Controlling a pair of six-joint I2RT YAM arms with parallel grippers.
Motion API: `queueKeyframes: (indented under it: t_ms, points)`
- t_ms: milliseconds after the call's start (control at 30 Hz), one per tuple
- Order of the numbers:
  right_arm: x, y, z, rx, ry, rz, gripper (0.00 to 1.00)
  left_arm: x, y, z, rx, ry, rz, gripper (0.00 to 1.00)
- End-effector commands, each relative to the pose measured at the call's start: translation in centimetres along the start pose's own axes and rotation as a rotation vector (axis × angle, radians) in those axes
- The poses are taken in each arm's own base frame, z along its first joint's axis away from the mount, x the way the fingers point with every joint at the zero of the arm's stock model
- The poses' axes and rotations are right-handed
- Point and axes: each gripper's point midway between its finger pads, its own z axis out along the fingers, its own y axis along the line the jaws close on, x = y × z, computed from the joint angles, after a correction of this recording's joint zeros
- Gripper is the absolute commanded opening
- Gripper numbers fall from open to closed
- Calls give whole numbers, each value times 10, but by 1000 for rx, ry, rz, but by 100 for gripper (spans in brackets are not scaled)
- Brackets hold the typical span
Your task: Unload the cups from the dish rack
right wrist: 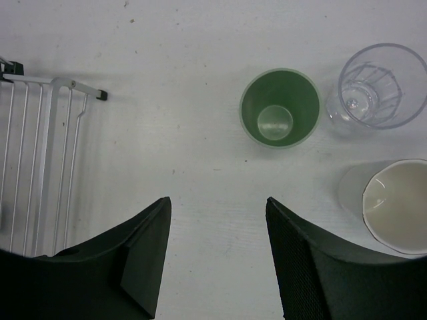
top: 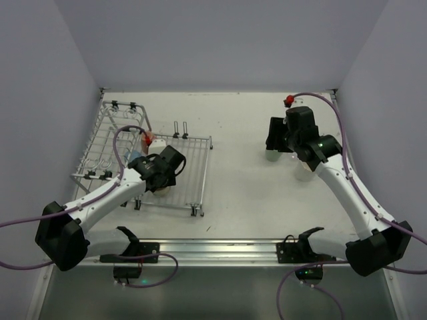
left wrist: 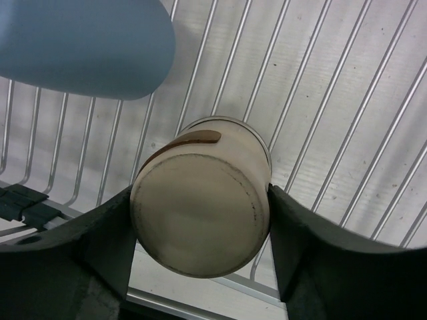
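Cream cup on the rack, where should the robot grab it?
By its round side wall, from above. The cream cup stands upside down on the dish rack, flat base up, so there's no open rim to pinch. The left gripper pinches it on opposite sides.

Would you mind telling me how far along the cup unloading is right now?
Done: a green cup, a clear cup and a white cup stand upright on the table, near the open, empty right gripper. In hand: the left gripper is shut on a cream cup at the dish rack. Left: that cup must reach the table, and a blue cup sits on the rack beside it.
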Motion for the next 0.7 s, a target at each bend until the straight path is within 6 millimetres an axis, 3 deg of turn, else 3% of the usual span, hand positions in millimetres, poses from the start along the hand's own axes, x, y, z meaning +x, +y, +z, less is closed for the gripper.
queueKeyframes:
  t_ms: [0, 67, 100, 133, 167, 267, 300, 367, 433, 467, 500, 600, 633, 667]
  points:
    - [-9, 3, -9, -22, -53, 0, 61, -14, -4, 1, 20, -54, -20, 52]
    - [-8, 2, -12, -25, -60, 5, 62, -18, -7, -2, 40, -63, -25, 36]
    - [-9, 2, -13, -27, -61, 7, 62, -21, -7, -4, 46, -72, -27, 16]
    - [-8, 3, -15, -30, -55, 7, 62, -24, -7, -6, 44, -75, -22, 5]
    - [-8, 5, -17, -43, -52, 10, 62, -28, -7, -9, 46, -82, -21, 0]
    - [-14, 16, -26, -94, -65, 21, 62, -51, -16, -29, 87, -120, -9, 0]
    - [-15, 19, -28, -110, -61, 27, 62, -69, -23, -44, 121, -158, -28, 0]
    - [-21, 31, -35, -168, -61, 38, 62, -82, -38, -67, 194, -199, 0, 0]
    - [-21, 57, -44, -303, -23, 61, 62, -108, -58, -99, 319, -283, 2, 0]
    - [-20, 68, -49, -368, -4, 72, 62, -109, -73, -117, 416, -298, 17, 0]
    - [-18, 92, -62, -511, 33, 100, 62, -122, -87, -133, 506, -358, 10, 0]
    - [-21, 129, -85, -746, 89, 184, 62, -130, -106, -176, 765, -453, -8, 0]
    - [-13, 139, -96, -842, 142, 202, 62, -130, -118, -187, 867, -487, -19, 0]
    - [-13, 145, -102, -884, 175, 256, 61, -133, -114, -203, 933, -530, -35, 0]
